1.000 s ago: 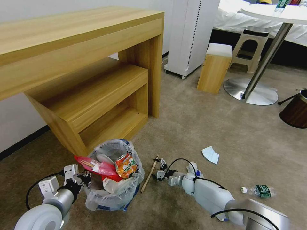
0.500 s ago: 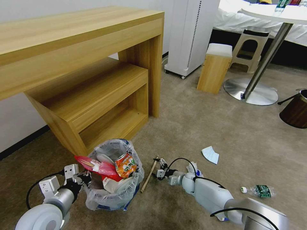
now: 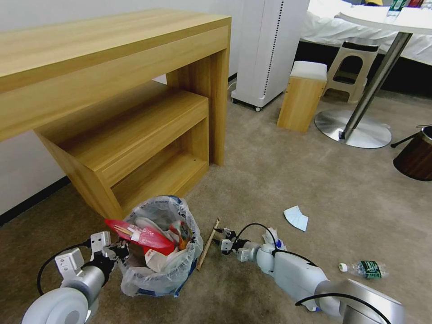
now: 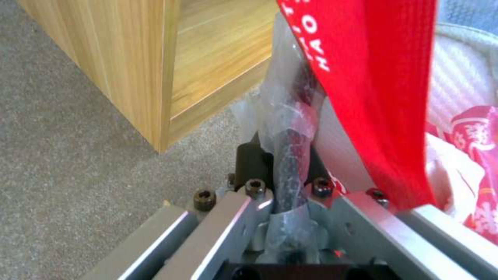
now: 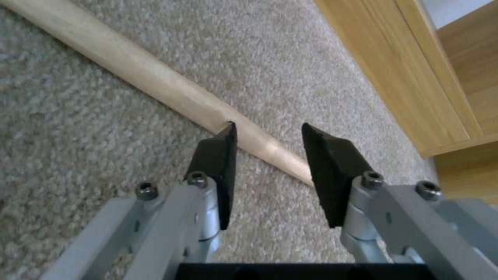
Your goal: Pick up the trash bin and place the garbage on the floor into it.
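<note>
Crinkled clear plastic lines the 1 trash bin (image 3: pixel 157 252) on the carpet in front of the wooden shelf unit (image 3: pixel 130 135). My left gripper (image 4: pixel 283 171) is pinched tight on the bin's bagged rim. I count 1 long red wrapper (image 3: pixel 139 234) lying across the top of the bin, with white and orange litter packed under it.

My right gripper (image 5: pixel 264 149) hangs low over the carpet, its fingers spread, with 1 wooden stick (image 5: pixel 155 83) lying flat between the tips; I can't tell if either finger touches it. The stick lies just beside the bin.

Well off to my right I see 1 pale blue paper (image 3: pixel 297 218) and 1 clear bottle (image 3: pixel 365 268) on the floor, apart from each other.
</note>
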Controlling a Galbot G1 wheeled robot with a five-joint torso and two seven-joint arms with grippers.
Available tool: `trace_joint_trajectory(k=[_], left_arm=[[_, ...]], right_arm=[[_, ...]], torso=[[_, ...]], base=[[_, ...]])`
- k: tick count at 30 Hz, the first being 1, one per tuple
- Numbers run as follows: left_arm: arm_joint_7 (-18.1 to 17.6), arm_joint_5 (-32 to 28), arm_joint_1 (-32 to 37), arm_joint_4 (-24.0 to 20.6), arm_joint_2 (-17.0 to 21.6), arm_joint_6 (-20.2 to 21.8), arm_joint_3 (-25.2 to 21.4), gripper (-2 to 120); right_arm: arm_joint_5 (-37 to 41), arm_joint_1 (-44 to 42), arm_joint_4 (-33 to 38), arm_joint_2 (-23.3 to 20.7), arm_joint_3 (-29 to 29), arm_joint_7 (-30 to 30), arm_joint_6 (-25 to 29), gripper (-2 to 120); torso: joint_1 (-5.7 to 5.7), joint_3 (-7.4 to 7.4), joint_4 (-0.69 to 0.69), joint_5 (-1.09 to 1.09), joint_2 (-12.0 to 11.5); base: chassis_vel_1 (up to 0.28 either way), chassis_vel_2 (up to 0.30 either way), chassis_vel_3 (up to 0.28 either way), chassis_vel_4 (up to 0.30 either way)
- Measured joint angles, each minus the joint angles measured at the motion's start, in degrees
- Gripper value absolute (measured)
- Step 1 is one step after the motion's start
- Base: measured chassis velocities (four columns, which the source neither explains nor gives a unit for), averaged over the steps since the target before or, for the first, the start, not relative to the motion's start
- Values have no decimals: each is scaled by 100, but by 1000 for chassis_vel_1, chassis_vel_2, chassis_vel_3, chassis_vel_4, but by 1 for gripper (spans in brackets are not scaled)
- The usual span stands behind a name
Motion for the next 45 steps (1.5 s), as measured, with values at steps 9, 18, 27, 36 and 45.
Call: trace_joint_trajectory(k=[9,18,27,36,45], left_arm=[[31,37,8,34,-17,-59,-4,0],[53,45,-18,52,-9,-65,-5,0],[48,30,-71,115,-2,-65,8,0],[33,24,-112,161,-6,-65,18,0],[18,2,-114,140,-7,-63,-2,0]], right_arm=[[-14,9,-91,49,1,3,80,26],[-1,67,4,47,-9,43,50,37],[21,107,185,0,-70,-74,116,73],[22,91,372,-68,-169,-178,163,70],[3,113,254,0,-227,-290,321,70]], torso=[[0,0,0,0,0],[0,0,0,0,0],[0,0,0,0,0],[0,0,0,0,0],[0,0,0,0,0]], base=[[0,0,0,0],[0,0,0,0],[0,0,0,0],[0,0,0,0],[0,0,0,0]])
